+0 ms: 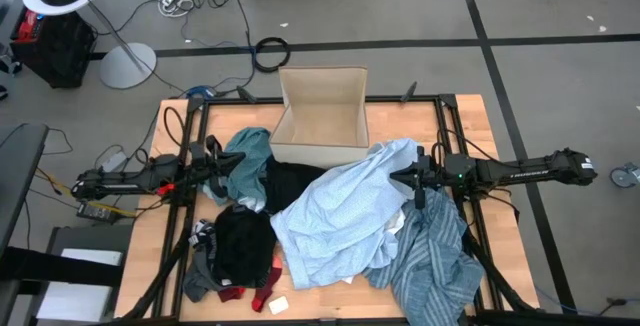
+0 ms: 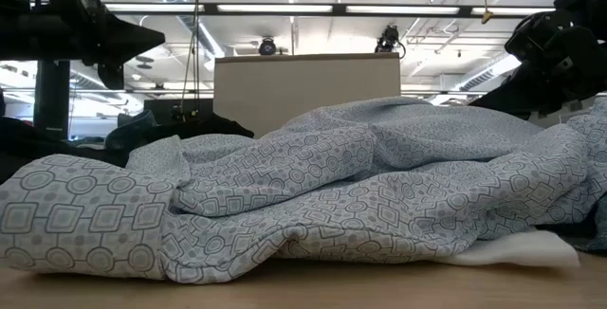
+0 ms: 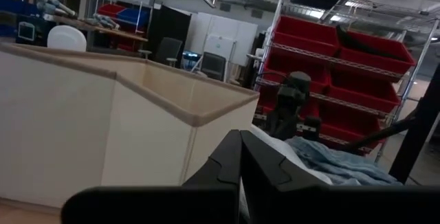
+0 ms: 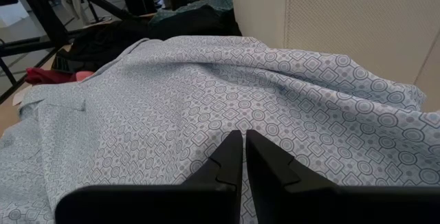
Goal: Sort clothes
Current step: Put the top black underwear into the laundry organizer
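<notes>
Hovering empty: left gripper [image 1: 243,161] over teal piece [image 1: 250,149], right gripper [image 1: 394,176] over light-blue shirt [image 1: 340,216]; fingers closed on both.

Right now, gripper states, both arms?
Left gripper: closed, holding nothing, facing the cardboard box.
Right gripper: closed, holding nothing, above the light-blue shirt.

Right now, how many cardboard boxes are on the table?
1: the open cardboard box stands at the table's far edge, middle, behind the light-blue shirt. Others could hide under the clothes.
</notes>
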Controlling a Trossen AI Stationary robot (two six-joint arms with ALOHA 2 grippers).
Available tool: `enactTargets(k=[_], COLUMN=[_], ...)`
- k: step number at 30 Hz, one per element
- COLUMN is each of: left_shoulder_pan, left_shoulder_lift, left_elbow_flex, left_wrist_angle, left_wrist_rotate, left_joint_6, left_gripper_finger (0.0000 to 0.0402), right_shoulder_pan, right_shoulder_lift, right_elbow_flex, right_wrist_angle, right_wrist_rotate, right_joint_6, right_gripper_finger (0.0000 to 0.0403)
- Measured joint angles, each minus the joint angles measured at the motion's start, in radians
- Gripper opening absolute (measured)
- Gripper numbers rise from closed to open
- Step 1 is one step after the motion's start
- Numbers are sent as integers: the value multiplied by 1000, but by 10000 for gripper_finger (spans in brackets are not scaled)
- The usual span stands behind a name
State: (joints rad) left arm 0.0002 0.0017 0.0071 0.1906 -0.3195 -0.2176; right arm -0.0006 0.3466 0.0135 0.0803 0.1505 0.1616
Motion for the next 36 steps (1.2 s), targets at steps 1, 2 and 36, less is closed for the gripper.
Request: enactTargets(k=[1,2,36], left_shoulder_pan=[0,0,-40], left_shoulder_lift=[0,0,360], left_elbow_flex=[0,0,531], left_wrist_angle=[0,0,-622], left_wrist_rotate=[0,0,184], left_joint_6=[0,1,-83], left_gripper_finger=[11,12,12], right_shoulder_pan=[0,0,0], right_shoulder_lift=[0,0,0], right_elbow_flex=[0,0,0], right_wrist_angle=[0,0,0], right_wrist_rotate=[0,0,0], right_joint_6=[0,0,0], right_gripper_finger=[23,23,23])
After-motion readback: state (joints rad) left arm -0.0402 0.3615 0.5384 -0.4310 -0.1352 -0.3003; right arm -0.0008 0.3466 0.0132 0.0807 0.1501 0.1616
